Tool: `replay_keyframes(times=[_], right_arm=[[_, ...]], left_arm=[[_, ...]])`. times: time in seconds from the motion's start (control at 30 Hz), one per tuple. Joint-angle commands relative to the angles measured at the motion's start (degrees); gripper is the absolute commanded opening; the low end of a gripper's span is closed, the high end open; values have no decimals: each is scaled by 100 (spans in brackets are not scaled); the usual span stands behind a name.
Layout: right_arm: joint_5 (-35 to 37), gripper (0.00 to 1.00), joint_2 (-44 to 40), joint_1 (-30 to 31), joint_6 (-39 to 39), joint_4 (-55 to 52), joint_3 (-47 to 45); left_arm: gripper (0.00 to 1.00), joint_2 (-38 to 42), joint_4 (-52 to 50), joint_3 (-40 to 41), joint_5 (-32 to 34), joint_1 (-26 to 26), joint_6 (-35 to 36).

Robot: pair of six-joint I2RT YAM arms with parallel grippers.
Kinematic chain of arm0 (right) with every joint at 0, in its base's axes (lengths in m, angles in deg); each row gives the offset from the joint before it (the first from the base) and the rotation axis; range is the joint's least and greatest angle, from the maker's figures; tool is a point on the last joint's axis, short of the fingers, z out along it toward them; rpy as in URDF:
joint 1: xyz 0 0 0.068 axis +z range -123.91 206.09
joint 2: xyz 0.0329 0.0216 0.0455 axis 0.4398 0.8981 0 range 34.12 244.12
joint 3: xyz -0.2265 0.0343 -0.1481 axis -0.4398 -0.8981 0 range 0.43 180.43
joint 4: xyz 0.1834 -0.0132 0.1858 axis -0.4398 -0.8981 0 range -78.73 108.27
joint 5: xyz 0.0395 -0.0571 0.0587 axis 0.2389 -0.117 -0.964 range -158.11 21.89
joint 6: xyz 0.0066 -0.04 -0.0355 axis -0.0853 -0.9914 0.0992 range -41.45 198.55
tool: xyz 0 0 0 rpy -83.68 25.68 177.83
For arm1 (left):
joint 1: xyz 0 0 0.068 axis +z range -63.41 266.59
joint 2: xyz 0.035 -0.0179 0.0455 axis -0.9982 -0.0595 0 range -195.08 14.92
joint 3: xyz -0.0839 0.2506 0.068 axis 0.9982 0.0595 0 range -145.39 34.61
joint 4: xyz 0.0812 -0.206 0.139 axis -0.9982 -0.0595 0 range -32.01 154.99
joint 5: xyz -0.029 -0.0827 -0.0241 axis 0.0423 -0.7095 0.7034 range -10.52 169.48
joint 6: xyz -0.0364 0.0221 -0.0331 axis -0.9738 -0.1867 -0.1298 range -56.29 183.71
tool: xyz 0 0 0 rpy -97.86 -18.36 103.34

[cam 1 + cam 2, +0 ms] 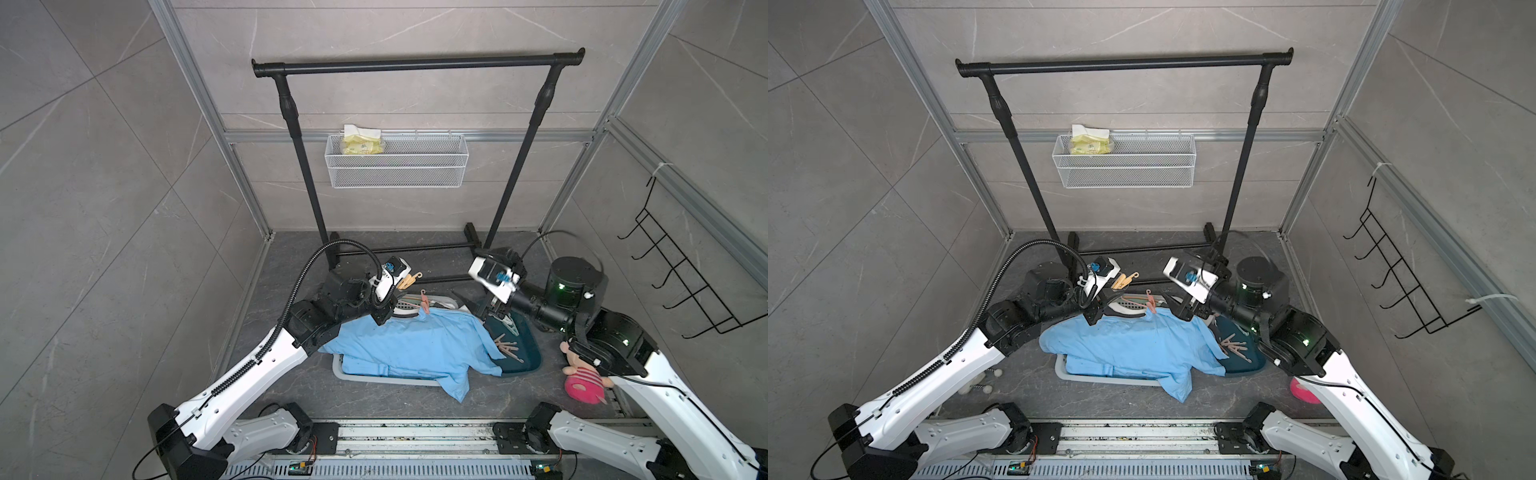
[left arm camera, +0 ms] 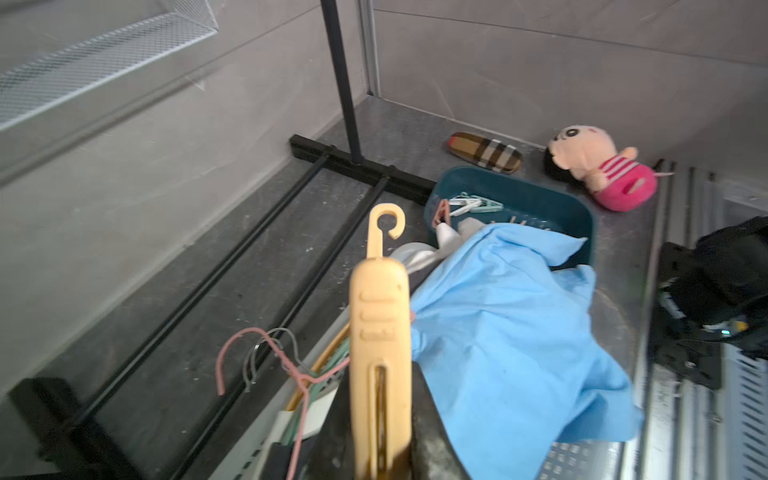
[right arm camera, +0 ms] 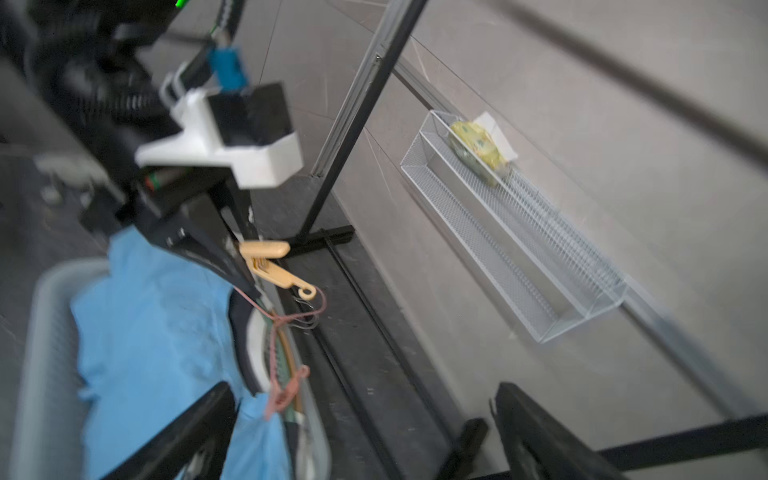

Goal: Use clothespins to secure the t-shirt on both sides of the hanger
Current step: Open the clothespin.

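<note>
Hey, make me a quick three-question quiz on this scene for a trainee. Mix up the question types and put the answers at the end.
1. True or false: the left pincer holds a tan hooked clothespin.
2. What container holds the spare clothespins?
3. The right pincer is: A open, B shut, C out of view.
Key: 1 true; 2 the teal basket; 3 A.
</note>
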Motion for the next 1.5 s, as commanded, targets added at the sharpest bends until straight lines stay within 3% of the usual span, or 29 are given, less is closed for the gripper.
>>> replay_keyframes(times=[0.0, 0.1, 0.27, 0.67, 0.87, 1.13, 1.47], right_arm=[[-291, 93, 872, 18, 3670, -1269, 641], [-1151, 89, 1287, 76, 4779, -1108, 513], [-1321, 85, 990, 290, 5764, 1041, -759], [-670, 82, 1386, 664, 6132, 2029, -882], [-618, 73, 1638, 678, 6429, 2363, -865], [-472, 52, 1851, 778, 6457, 2493, -783], [-179, 41, 1903, 778, 6455, 2565, -700]], left_arm=[[0, 287, 880, 230, 546, -42, 495], [0, 411, 1322, 513, 505, -47, 610], [0, 429, 1369, 618, 503, -42, 701], [0, 376, 1507, 740, 384, -44, 645], [0, 454, 1555, 804, 236, -42, 643], [0, 471, 1563, 811, 244, -42, 683], [0, 506, 1527, 846, 37, -42, 725]])
